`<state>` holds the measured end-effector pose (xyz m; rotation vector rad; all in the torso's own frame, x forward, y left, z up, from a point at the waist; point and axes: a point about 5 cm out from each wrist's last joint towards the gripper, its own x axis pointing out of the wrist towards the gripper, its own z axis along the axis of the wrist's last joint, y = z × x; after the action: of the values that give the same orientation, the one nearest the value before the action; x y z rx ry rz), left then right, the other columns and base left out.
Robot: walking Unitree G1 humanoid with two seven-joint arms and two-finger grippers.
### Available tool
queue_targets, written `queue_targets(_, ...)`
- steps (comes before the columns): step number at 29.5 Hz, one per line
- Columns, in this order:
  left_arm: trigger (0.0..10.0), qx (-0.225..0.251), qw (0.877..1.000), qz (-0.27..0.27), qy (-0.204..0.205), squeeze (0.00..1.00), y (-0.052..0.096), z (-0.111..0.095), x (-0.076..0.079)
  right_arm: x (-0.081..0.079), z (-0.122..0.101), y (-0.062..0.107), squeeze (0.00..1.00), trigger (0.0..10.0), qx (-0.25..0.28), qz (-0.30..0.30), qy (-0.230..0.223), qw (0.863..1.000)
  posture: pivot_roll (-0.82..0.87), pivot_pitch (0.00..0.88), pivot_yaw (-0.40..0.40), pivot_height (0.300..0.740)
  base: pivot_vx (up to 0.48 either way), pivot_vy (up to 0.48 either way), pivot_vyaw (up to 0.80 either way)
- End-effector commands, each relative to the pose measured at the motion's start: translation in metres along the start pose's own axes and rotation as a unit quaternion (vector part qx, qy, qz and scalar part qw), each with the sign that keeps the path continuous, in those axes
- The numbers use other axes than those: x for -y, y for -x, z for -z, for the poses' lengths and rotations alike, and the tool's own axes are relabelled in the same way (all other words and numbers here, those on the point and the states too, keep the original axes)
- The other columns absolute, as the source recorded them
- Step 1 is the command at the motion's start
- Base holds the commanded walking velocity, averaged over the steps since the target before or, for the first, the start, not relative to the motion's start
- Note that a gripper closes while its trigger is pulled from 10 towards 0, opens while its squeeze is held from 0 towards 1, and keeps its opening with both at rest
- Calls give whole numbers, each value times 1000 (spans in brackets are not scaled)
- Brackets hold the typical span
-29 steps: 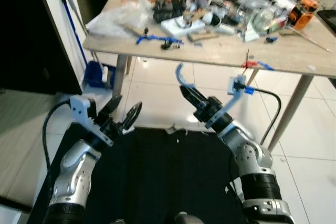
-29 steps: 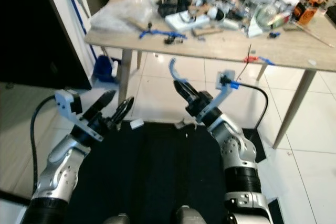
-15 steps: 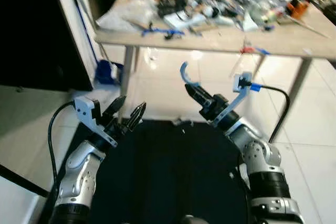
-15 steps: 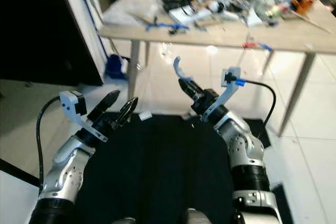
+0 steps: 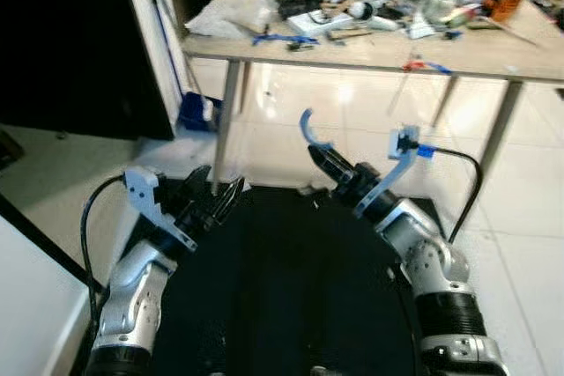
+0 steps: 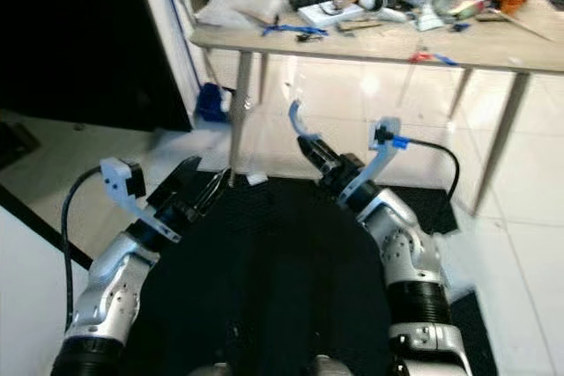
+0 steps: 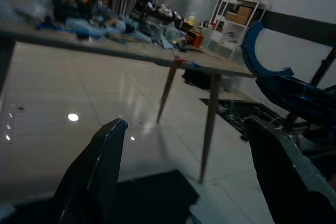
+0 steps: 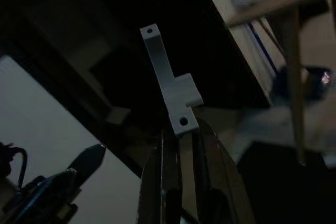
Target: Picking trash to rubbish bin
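- The right gripper (image 5: 319,152) is raised over the black mat (image 5: 291,297), its two fingers (image 8: 160,174) pressed narrowly onto a curved blue plastic strip (image 5: 307,128) that sticks up past the tips
- In the right wrist view that same piece reads as a pale flat bracket (image 8: 170,82) with a hole at each end, pinched at its lower end between the fingers
- The left gripper (image 5: 217,202) hovers above the mat's left edge with its two fingers (image 7: 100,166) spread wide and nothing between them
- The left wrist view looks between those spread fingers at the tiled floor (image 7: 63,114), the table legs, and the blue strip (image 7: 252,51) in the other gripper
- Compared with a second ago, the whole scene sits further off: the tabletop (image 5: 493,46) is now higher and smaller in the head views, while both grippers keep the same pose and the strip stays clamped
- One tabletop, crowded with clutter (image 5: 352,6) along its far edge
- One small white scrap (image 6: 256,179) lies on the floor at the mat's far edge
- One blue dustpan (image 5: 194,112) stands on the floor by the table's left leg
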<state>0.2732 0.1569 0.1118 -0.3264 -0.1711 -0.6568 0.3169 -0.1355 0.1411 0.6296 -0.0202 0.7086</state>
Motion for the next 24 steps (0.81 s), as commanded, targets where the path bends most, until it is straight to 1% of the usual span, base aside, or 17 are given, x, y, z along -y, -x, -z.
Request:
queue_targets(1,10000,-5,1000,-5,2,0,4,3,-1,-2,4,-2,0,10000,-2,-4,-3,1000,48,0,-27,740,-334,0,0)
queue_targets(16,10000,-2,1000,-4,5,0,3,4,0,-1,5,-1,0,10000,-5,-3,-4,1000,51,0,-29,740,-329,0,0)
queue_targets(21,10000,2,1000,-3,11,0,3,4,0,-1,7,-1,0,10000,-11,-3,-6,1000,51,0,-28,740,0,0,0)
queue_targets(24,10000,3,1000,-3,13,0,3,4,0,0,8,-1,0,10000,-20,-5,-4,1000,51,0,-30,740,0,0,-608)
